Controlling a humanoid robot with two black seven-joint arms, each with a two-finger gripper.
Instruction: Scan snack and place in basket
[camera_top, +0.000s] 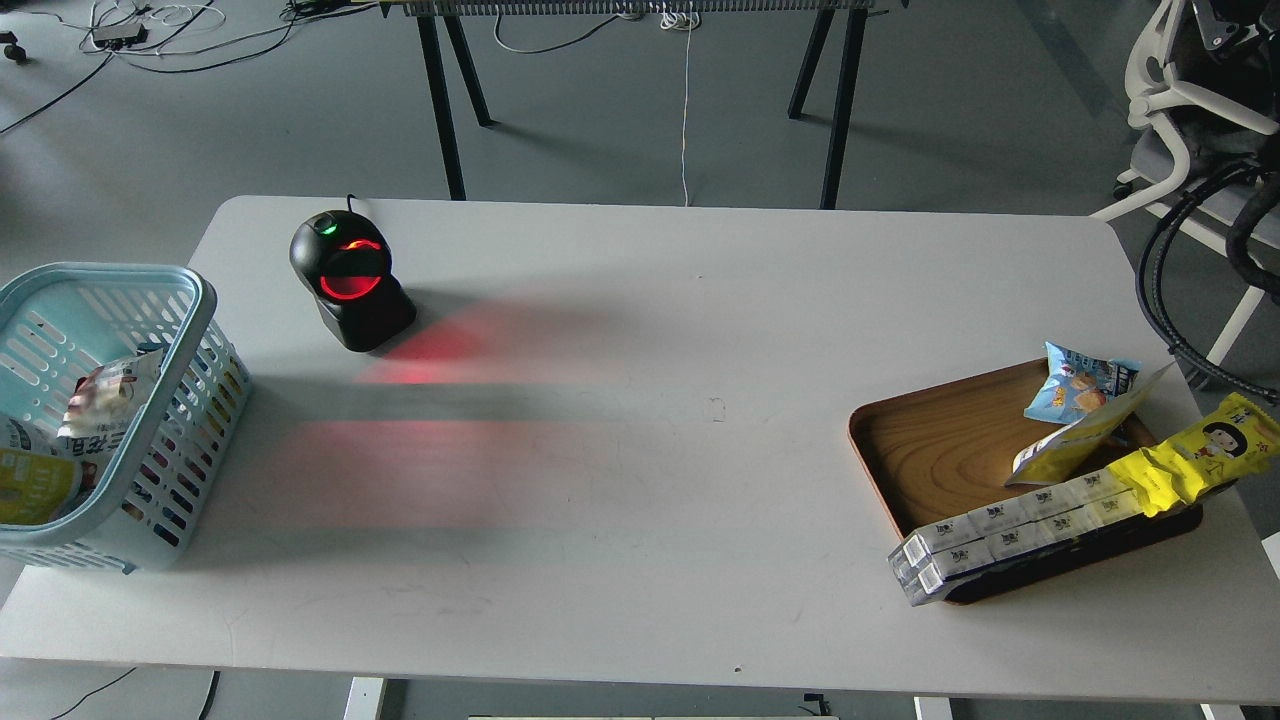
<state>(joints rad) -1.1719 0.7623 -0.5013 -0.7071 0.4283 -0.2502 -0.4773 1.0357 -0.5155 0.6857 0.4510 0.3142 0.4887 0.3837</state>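
Observation:
A small yellow and white pouch (1080, 440) leans tilted in the brown wooden tray (930, 450) at the right; its picture side does not show. The light blue basket (195, 300) stands at the table's left edge with several packets inside, one of them yellow (30, 485). The black scanner (350, 280) glows red at the back left. Of my right arm only black cables (1160, 290) and a dark part at the top right corner (1230, 20) show; its fingers cannot be told apart. My left arm is out of view.
In the tray also lie a blue snack bag (1075, 385), a long yellow wrapper with a cartoon face (1195, 455) and a row of white boxes (1010, 535) overhanging its front edge. A white chair (1170, 100) stands beyond the table's right end.

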